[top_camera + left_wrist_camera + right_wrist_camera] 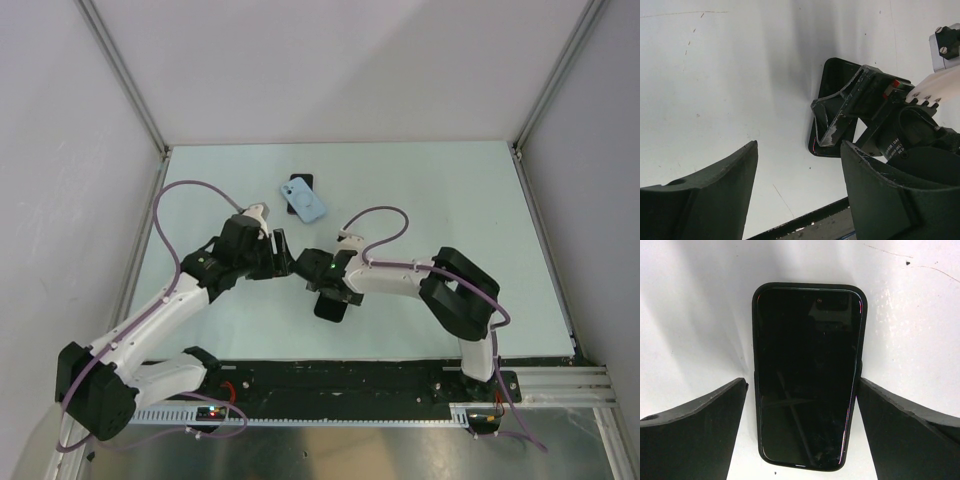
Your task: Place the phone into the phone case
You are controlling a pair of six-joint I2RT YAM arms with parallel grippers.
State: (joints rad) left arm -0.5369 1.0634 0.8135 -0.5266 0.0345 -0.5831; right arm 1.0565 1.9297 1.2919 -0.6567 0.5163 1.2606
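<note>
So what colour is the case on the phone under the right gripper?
Black phone case; the right wrist view shows it best.

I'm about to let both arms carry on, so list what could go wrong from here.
1. The left gripper and right gripper sit close together by the black phone; they could collide.
2. The right gripper's open fingers straddle the phone, flat on the table; closing may skid it, not lift it.
3. The light blue case overlaps a dark item; a nudge could shift both.

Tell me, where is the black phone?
The black phone lies flat on the table, centre of the top view, between the open fingers of the right gripper, with the left gripper close beside it.
</note>
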